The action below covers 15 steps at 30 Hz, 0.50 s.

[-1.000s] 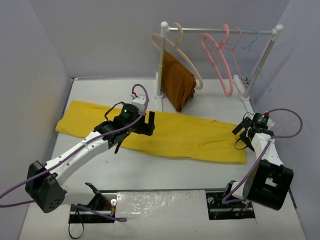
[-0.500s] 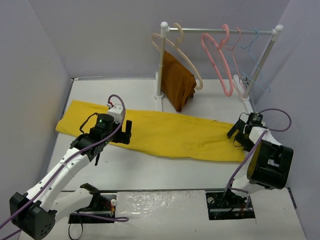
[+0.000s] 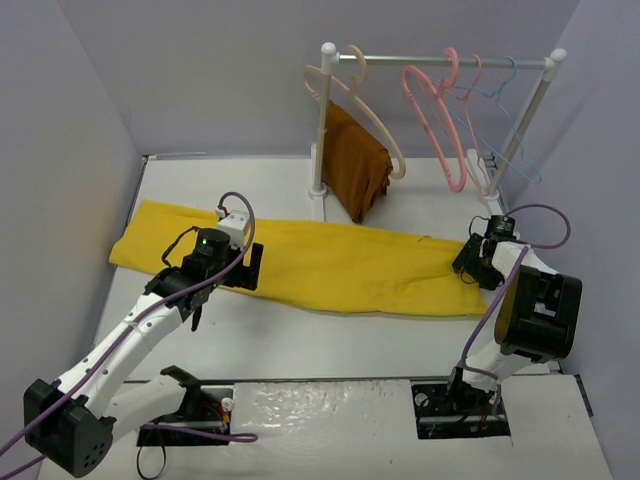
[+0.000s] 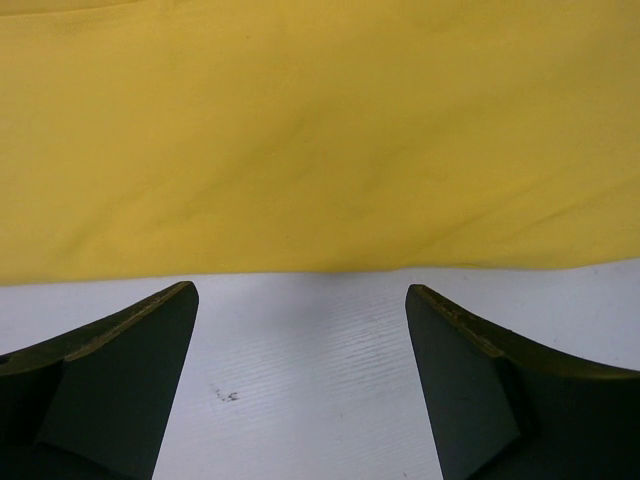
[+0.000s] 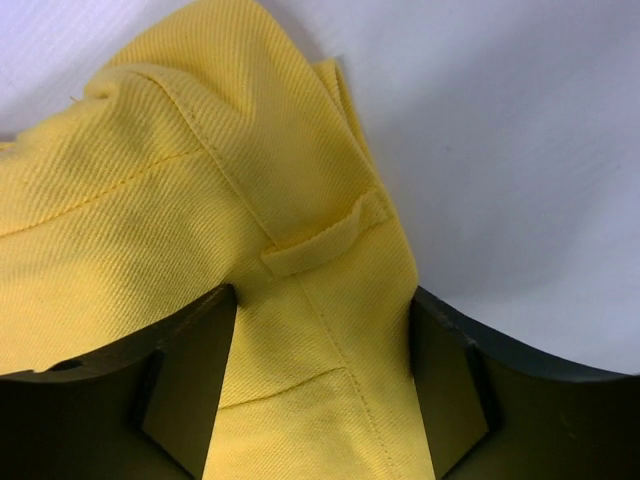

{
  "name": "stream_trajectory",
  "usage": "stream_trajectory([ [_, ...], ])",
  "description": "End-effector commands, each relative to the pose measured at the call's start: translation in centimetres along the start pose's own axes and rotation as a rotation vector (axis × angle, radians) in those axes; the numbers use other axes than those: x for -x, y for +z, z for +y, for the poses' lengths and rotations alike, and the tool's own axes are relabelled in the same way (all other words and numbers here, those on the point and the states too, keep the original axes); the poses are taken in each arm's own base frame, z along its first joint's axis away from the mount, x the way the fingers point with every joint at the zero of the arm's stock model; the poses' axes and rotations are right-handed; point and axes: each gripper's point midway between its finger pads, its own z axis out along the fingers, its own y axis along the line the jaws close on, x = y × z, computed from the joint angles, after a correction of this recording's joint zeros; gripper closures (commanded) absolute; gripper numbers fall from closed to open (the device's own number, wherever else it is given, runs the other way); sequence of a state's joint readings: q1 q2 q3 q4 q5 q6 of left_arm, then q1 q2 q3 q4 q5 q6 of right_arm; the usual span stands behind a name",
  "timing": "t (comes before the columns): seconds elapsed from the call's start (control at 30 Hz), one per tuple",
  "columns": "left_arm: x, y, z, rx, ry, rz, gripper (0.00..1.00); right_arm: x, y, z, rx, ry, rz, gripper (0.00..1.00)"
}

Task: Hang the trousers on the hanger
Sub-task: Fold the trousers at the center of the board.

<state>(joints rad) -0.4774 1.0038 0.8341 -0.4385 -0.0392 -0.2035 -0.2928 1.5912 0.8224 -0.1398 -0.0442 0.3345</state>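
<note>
Quick count: one pair of yellow trousers, one rack at the back, and four hangers on it. Two are pink, the hanger we care about plus a second pink hanger right beside it. There's also one chunky beige hanger and one light blue hanger. A single rust-brown cloth is draped on the beige one.

The trousers lie flat across the table, nowhere near the hanger, which hangs on the rail. Their left end sits close to the left wall, and the brown cloth hangs just above their far edge. There's a bare strip of table between the long near edge and the arm bases, so decent room there.

The left gripper has its jaws spread wide, holding nothing. It's over bare table right at the near hem, not touching cloth.

The right gripper is at the waistband end, with one finger on each side of a bunched-up fold. A belt loop sits just beyond the fingertips. Cloth fills the gap between the fingers, but honestly I can't tell if it's actually pinched or just straddled.
</note>
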Motion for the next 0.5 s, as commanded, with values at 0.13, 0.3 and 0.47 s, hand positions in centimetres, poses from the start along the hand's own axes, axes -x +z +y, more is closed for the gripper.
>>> stream_trajectory([
  [0.13, 2.6, -0.8, 0.8, 0.034, 0.003, -0.101, 0.17, -5.6, 2.1, -0.2, -0.003, 0.000, 0.219, 0.96],
  [0.3, 2.6, -0.8, 1.0, 0.039, 0.000, -0.101, 0.17, -3.2, -0.6, 2.2, 0.094, -0.018, 0.126, 1.00],
  [0.47, 2.8, -0.7, 1.0, 0.041, -0.007, -0.104, 0.17, 1.7, -7.1, 5.3, 0.157, -0.016, -0.095, 1.00],
])
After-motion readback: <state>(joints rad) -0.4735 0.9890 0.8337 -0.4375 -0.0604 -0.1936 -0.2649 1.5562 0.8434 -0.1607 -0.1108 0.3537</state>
